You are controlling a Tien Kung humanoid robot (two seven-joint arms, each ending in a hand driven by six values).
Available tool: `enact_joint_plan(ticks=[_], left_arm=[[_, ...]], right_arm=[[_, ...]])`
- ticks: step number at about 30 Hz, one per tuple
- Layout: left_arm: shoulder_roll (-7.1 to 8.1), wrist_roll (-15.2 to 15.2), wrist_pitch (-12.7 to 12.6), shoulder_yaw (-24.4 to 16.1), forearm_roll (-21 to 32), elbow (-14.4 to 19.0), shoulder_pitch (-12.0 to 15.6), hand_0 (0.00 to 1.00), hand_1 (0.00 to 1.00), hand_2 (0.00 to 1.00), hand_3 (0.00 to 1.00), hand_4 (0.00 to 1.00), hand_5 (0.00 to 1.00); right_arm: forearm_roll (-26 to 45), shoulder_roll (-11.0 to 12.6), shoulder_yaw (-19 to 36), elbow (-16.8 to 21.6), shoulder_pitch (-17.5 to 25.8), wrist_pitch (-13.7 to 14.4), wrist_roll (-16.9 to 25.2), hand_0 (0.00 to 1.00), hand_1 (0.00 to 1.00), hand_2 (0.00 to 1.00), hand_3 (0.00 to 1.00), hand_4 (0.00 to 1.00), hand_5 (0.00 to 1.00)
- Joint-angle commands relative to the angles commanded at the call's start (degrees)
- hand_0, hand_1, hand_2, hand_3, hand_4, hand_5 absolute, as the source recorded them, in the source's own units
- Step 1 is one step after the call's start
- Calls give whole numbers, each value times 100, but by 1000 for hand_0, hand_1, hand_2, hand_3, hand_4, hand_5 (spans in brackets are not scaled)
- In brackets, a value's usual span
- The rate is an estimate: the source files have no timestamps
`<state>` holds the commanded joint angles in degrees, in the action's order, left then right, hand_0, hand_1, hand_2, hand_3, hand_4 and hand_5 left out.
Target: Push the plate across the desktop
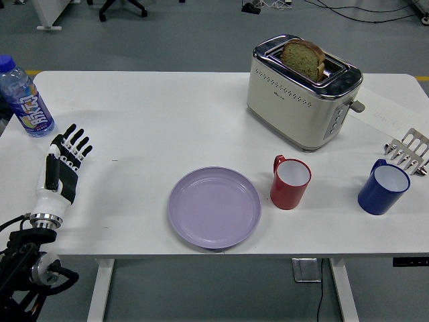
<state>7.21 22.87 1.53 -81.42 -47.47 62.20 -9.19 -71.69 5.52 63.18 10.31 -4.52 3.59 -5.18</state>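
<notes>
Round lavender plastic plate (pixel 214 207): pale purple, plain, no pattern.
White rectangular table (pixel 167 121): white top, a few small dark specks.
Black-and-white five-fingered left hand (pixel 62 171): black fingers and back, white panels, silver wrist.
Red ceramic mug (pixel 290 182): red outside, white inside.
Blue ceramic mug (pixel 383 188): deep blue outside, white inside.
Cream metal toaster (pixel 303 91): cream body, chrome top, row of small dark dots.
Brown bread slice (pixel 303 59): greenish-brown crumb, darker crust.
Clear plastic bottle (pixel 25 98): blue cap, blue, white and orange label.
Silver metal rack (pixel 407 151): grey-silver.
</notes>
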Motion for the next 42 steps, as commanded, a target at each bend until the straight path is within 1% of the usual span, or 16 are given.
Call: enact_joint_plan(ticks=[1,6,7,8,12,13,14,15,18,20,22,26,30,31,36,42], left_arm=[[2,-22,17,-60,-3,8,6,778,824,848,825,487,998],[49,-236,201,-573,27,95,76,778,824,848,825,487,998],[56,-254,214,-626,26,105,83,644,750,772,765,491,998],[79,-349,302,-802,41,198,138,644,750,772,765,491,998],[91,-655,527,-1207,-73,425,261,644,750,772,765,491,998],[91,-748,594,-1284,-87,459,285,591,722,743,741,495,998],[92,-843,653,-1351,-95,483,303,591,722,743,741,495,998],[94,-937,713,-1445,-110,492,326,591,722,743,741,495,998],[91,-1013,785,-1598,-94,465,355,591,722,743,741,495,998],[83,-1050,845,-1708,-90,435,372,569,709,732,736,511,998],[85,-1176,952,-1853,-91,402,397,569,709,732,736,511,998],[123,-1414,1102,-2016,-121,348,421,563,709,729,738,526,998],[164,-1504,1172,-2056,-139,328,428,563,709,729,738,526,998],[180,-1548,1200,-2061,-145,320,428,550,700,707,737,528,998],[240,-1789,1342,-2110,-160,283,429,550,700,707,737,528,998],[292,-1924,1403,-2143,-192,257,436,546,699,701,736,529,998]], right_arm=[[0,0,1,0,0,0,0,603,546,652,612,143,334],[20,1,-3,0,2,5,5,603,546,652,612,143,334],[21,1,-3,0,2,5,5,603,546,652,612,143,333],[20,3,-3,0,1,5,7,603,546,652,612,143,333],[42,8,-5,0,11,9,12,603,546,652,612,143,333],[53,8,-6,0,14,11,13,603,546,652,612,144,335],[61,9,-7,0,17,13,13,603,546,652,612,144,335],[71,11,-7,0,19,16,12,603,546,652,612,144,335],[78,16,2,0,27,20,10,603,546,652,612,144,335],[80,19,8,0,36,22,8,602,546,652,612,145,335],[83,24,18,0,52,26,4,602,546,652,612,145,335],[84,29,32,0,76,30,-3,602,545,652,612,145,335],[88,31,39,0,91,34,-6,602,545,652,612,145,335],[89,31,43,0,98,36,-7,603,545,652,611,146,336],[75,28,67,0,111,45,-16,603,545,652,611,146,336],[78,28,67,0,119,54,-24,602,544,652,611,146,335]])
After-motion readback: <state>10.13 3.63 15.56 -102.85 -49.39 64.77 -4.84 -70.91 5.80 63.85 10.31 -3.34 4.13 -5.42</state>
